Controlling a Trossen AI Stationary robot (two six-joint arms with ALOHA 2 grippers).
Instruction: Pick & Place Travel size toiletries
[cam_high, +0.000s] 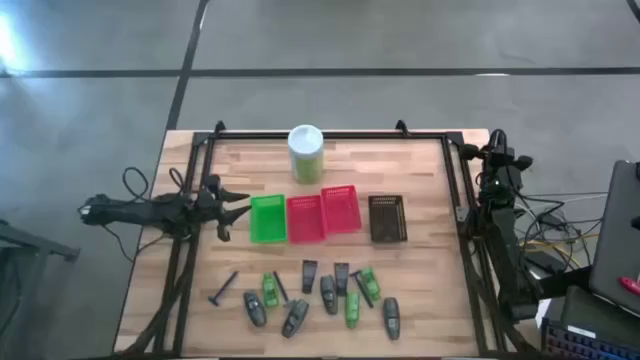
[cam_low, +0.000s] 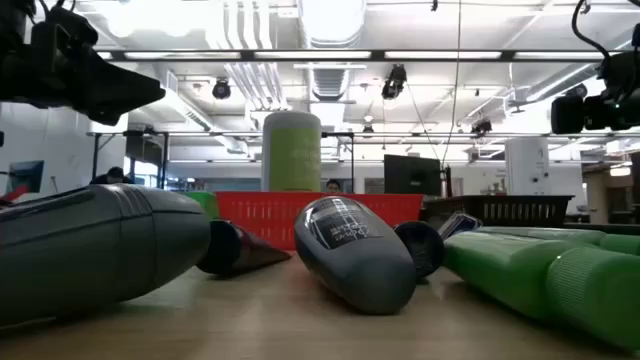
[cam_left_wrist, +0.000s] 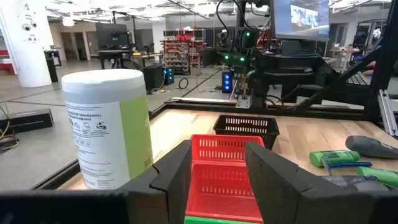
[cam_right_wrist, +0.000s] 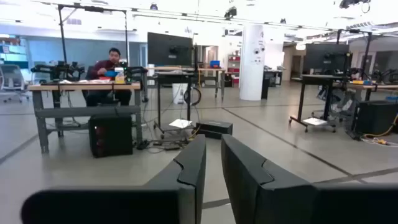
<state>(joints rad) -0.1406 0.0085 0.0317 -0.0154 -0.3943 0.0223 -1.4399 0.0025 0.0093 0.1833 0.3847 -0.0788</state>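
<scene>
The travel size toiletries (cam_high: 310, 295) lie in a loose cluster on the wooden table near its front edge: green tubes (cam_high: 352, 305), dark grey oval bottles (cam_high: 255, 308), black flat tubes (cam_high: 309, 275) and three thin dark razors (cam_high: 222, 289). In the low view a grey bottle (cam_low: 355, 250) and green tubes (cam_low: 550, 270) lie on their sides. My left gripper (cam_high: 238, 212) hovers at the table's left side, just left of the green basket (cam_high: 267, 218). It is open, with nothing between its fingers (cam_left_wrist: 217, 155). My right gripper (cam_high: 497, 140) waits at the far right corner, shut (cam_right_wrist: 213, 146) and pointing out into the room.
A green, two red (cam_high: 305, 218) (cam_high: 340, 208) and a dark mesh basket (cam_high: 387, 217) stand in a row across the table's middle. A tall pale-green canister with a white lid (cam_high: 306, 152) stands behind them at the far edge. A black frame (cam_high: 455, 180) rims the table.
</scene>
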